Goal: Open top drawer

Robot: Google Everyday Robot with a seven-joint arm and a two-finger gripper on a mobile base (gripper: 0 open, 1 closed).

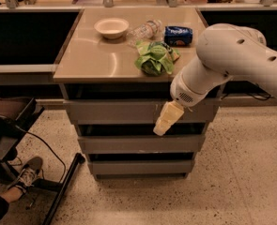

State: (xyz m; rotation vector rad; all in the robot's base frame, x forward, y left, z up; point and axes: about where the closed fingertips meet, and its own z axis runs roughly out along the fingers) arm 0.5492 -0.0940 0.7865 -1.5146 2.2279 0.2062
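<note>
A pale yellow gripper (160, 128) hangs below the tan worktop's (91, 57) front edge, against the grey top drawer (112, 111). The bag (154, 57) is green and the can (178, 34) is blue.

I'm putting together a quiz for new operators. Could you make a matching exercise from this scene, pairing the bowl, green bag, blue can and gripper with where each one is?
Things:
1. bowl
2. green bag
3. blue can
4. gripper

Places:
A. in front of the top drawer, right of centre
B. back of the counter, left
C. back of the counter, right
D. on the counter, nearest its front edge

Pairs: 1-B; 2-D; 3-C; 4-A
</note>
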